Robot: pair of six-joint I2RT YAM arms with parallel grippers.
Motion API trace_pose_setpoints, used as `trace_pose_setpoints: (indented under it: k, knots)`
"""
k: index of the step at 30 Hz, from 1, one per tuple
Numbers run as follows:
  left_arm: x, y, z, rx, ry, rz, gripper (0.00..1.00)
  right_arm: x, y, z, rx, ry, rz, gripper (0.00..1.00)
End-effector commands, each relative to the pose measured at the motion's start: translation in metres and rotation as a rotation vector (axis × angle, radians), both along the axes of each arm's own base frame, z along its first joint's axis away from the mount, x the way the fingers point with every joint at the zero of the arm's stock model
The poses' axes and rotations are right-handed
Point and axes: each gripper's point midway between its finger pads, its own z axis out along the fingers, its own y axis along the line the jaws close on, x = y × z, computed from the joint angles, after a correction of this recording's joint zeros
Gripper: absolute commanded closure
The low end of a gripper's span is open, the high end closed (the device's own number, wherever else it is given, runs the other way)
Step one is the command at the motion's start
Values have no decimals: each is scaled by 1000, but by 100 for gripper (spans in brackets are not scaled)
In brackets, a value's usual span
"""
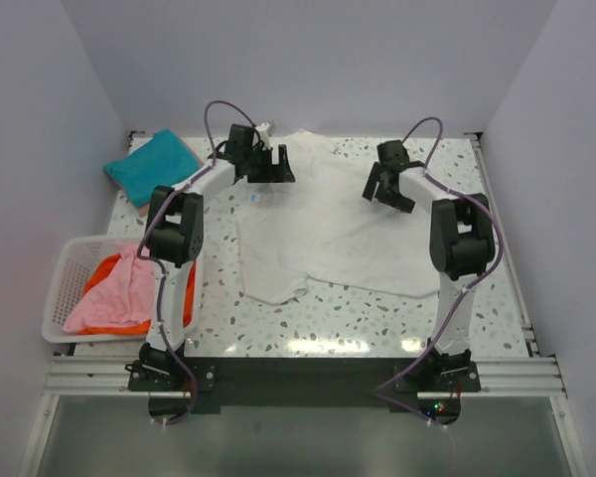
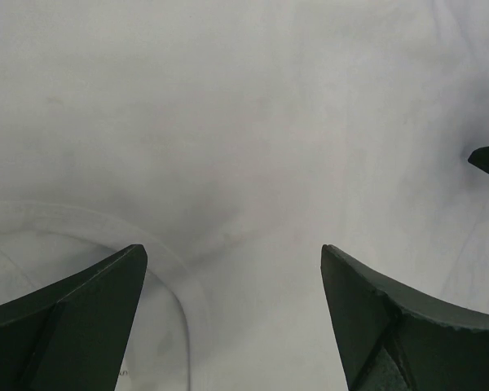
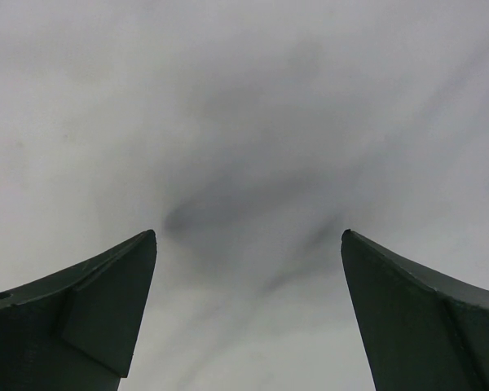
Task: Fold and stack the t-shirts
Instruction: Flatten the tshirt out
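Two claws stand wide open, and neither has hold of anything. We see the left gripper [image 1: 270, 164] over the far left part of the white t-shirt [image 1: 328, 229], close to its collar. The right gripper [image 1: 385, 187] is over the far right part of the same shirt. From each wrist camera we see only white cloth between and beyond the spread fingers, with soft shadows on it. In the left wrist view a curved seam shows near the left finger [image 2: 81, 309]. We cannot tell whether any fingertip touches the cloth. The white t-shirt lies spread out and somewhat creased in the middle of the speckled table [image 1: 377, 308], between the two arms. The teal t-shirt [image 1: 154, 166] lies folded in a neat rectangle at the far left corner of the table, apart from the white one. The pink t-shirt [image 1: 114, 293] and the orange t-shirt [image 1: 104, 268] are in the white lattice basket [image 1: 62, 288] at the left edge. There the pink one lies bunched on top of the orange one.
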Motion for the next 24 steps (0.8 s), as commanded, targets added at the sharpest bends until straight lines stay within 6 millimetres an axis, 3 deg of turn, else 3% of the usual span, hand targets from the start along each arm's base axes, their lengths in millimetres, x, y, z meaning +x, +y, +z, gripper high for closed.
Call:
trace_pose_setpoints:
  k: [1, 2, 3, 5, 7, 8, 9, 10, 11, 12, 13, 14, 15, 17, 18, 21, 24]
  knots:
    - [3, -7, 90, -74, -185, -15, 8, -7, -3, 50, 11, -92, -4, 1]
    - [-3, -7, 86, -69, -167, -16, 8, -11, -3, 60, 21, -109, -12, 1]
    - [-8, -6, 92, -69, -170, -16, 8, -22, -4, 55, 23, -89, -14, 1]
    - [-21, -3, 80, -46, -118, -5, 8, -34, -6, 65, 34, -100, -30, 1]
    - [-33, 3, 88, -35, -118, 6, 9, -56, -11, 55, 27, -66, -43, 1]
    - [-45, 9, 71, -9, -81, 22, 9, -62, -14, 57, 24, -68, -48, 1]
    - [-52, 11, 82, -11, -99, 28, 9, -78, -19, 55, 11, -51, -60, 1]
    - [-58, 15, 78, -2, -94, 40, 9, -87, -22, 55, 2, -40, -70, 1]
    - [-72, 21, 63, 15, -54, 46, 9, -95, -25, 54, 1, -28, -84, 1]
    - [-80, 24, 70, 13, -63, 52, 9, -114, -32, 52, -13, 3, -95, 1]
    - [-86, 25, 68, 12, -57, 56, 9, -123, -36, 51, -19, 17, -107, 1]
    - [-100, 27, 53, 25, -23, 58, 9, -132, -39, 50, -24, 27, -121, 1]
    - [-106, 28, 59, 19, -38, 61, 9, -152, -46, 43, -43, 71, -136, 1]
    - [-120, 25, 49, 14, -16, 61, 9, -168, -56, 51, -44, 56, -179, 1]
    - [-124, 24, 50, 10, -17, 60, 9, -185, -61, 42, -49, 98, -195, 1]
    - [-132, 14, 41, 0, 2, 49, 9, -211, -70, 39, -29, 125, -240, 1]
    - [-131, 3, 36, -3, 8, 33, 9, -226, -72, 36, -18, 138, -257, 1]
